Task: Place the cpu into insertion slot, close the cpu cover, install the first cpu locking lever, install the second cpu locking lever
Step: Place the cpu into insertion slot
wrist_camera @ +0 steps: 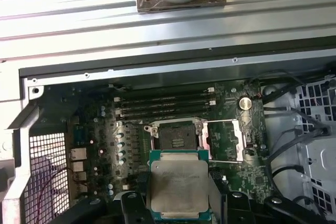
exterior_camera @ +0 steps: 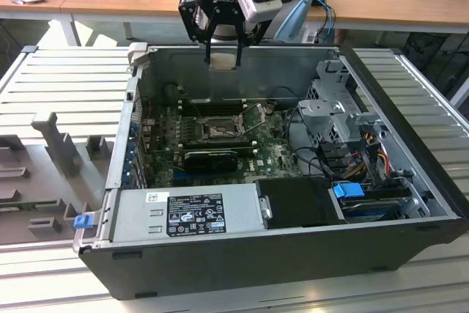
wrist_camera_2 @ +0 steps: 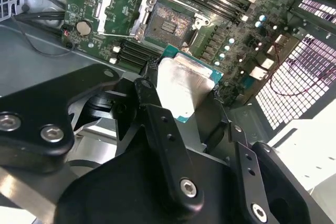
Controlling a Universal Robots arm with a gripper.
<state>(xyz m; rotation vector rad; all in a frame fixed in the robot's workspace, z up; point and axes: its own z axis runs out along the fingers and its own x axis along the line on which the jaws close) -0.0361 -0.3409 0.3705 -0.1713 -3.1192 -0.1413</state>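
Silver-grey square cpu (wrist_camera: 178,184), pinched by the closed black gripper (exterior_camera: 222,56), hangs at the exterior view's twelve o'clock from the dark square insertion slot (exterior_camera: 218,131).

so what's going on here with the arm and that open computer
The robot arm's gripper is clamped on the cpu and holds it in the air above the open computer case. Down on the motherboard, the insertion slot is bare and the cpu cover is swung open beside it. The chip is not yet seated and the cover is not closed.
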